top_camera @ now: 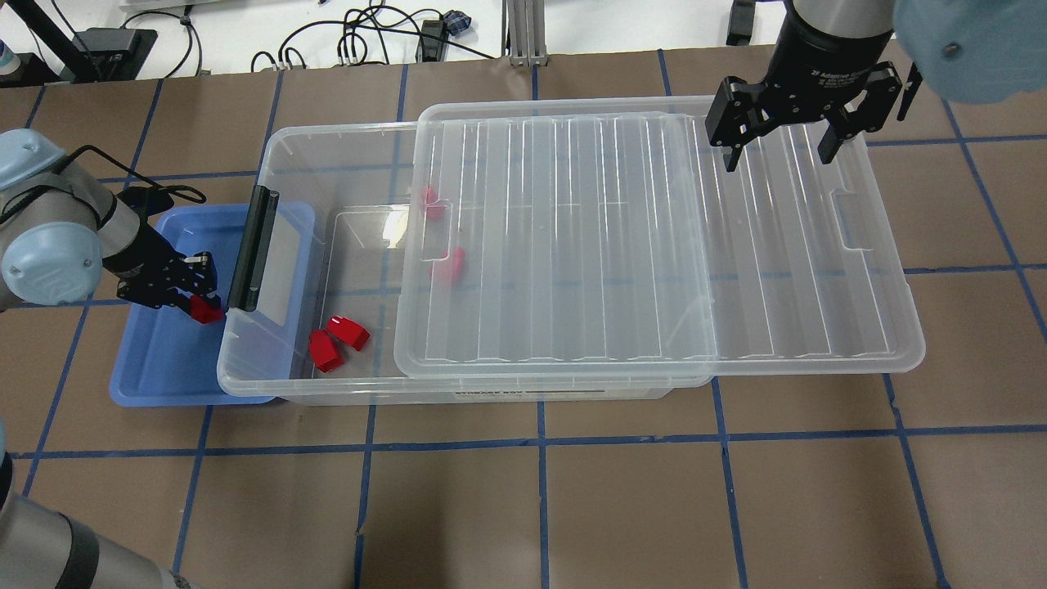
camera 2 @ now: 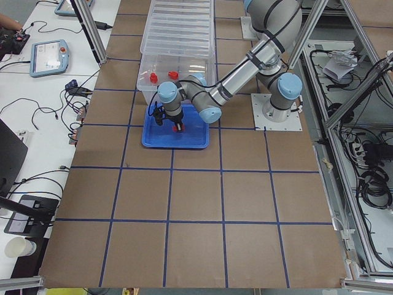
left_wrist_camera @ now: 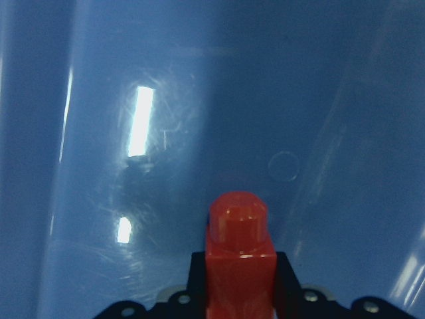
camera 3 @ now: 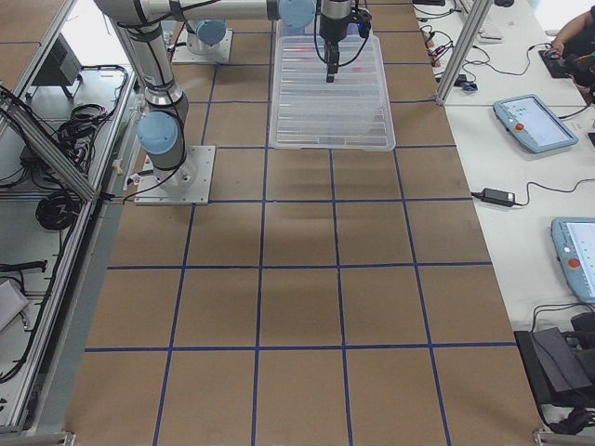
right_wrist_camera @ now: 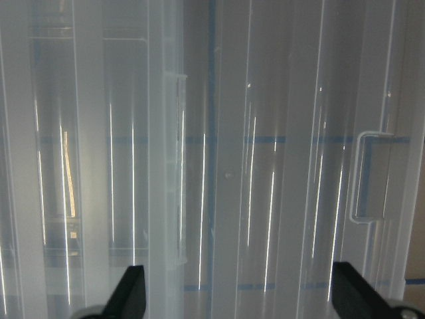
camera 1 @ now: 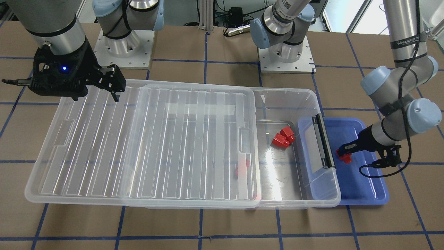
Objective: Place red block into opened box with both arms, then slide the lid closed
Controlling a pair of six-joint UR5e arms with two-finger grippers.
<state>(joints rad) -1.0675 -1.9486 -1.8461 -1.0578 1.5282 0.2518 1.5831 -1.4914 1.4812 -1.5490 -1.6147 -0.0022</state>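
Observation:
My left gripper is shut on a red block over the blue tray, just outside the box's black bar. The left wrist view shows that red block clamped between the fingers, its narrow end pointing at the tray floor. The clear box is open at its left end, with two red blocks lying inside. Two more show dimly under the lid, which covers the rest of the box and overhangs to the right. My right gripper hangs open above the lid's far edge.
The blue tray lies partly tucked under the box's bar end. Both arm bases stand behind the box. Brown table with blue tape lines stretches in front of the box.

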